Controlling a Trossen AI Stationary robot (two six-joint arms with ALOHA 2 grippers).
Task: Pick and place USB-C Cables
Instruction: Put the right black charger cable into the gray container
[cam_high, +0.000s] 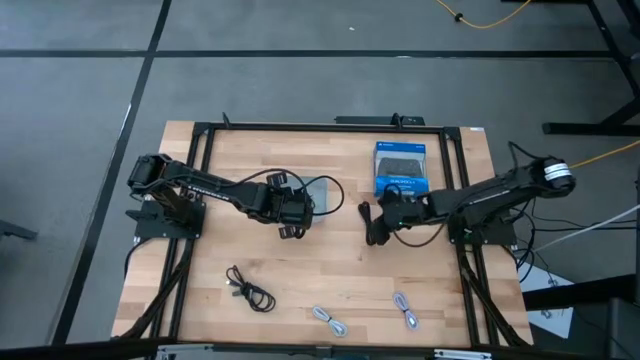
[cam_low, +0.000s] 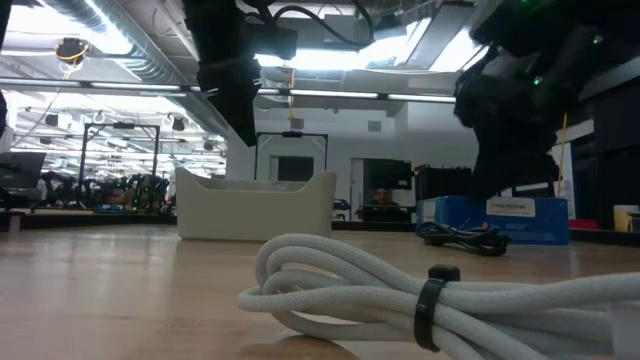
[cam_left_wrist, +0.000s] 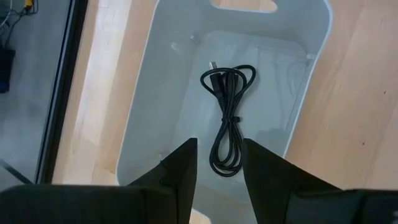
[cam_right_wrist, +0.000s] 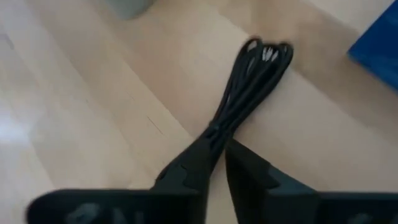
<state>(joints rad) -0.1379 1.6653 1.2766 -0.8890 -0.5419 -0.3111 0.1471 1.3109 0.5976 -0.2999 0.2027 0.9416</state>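
Note:
My left gripper (cam_left_wrist: 217, 171) hovers open over the translucent grey tray (cam_high: 326, 190). One black cable (cam_left_wrist: 227, 118) lies flat on the tray's floor beyond its fingertips. My right gripper (cam_right_wrist: 217, 142) is low over the table's middle (cam_high: 375, 228), just in front of the blue box (cam_high: 401, 168), and is slightly open above a bundled black cable (cam_right_wrist: 255, 68). Another black cable (cam_high: 250, 290) lies loose near the table's near-left part. Two light grey cables (cam_high: 330, 320) (cam_high: 405, 310) lie along the near edge; one fills the low view's foreground (cam_low: 400, 290). My right gripper is above the black cable bundle at one end (cam_right_wrist: 216, 132), with nothing between its two fingertips. The fingers come slanting down, and the bundle runs on straight ahead of them. Its looped far end (cam_right_wrist: 267, 53) appears to lie on the wood (cam_low: 465, 238).
The blue-and-black box (cam_low: 500, 218) stands at the far side, right of the tray (cam_low: 255, 205). A black metal frame (cam_high: 205, 150) borders the tabletop. Bare wood lies between the tray and the near cables.

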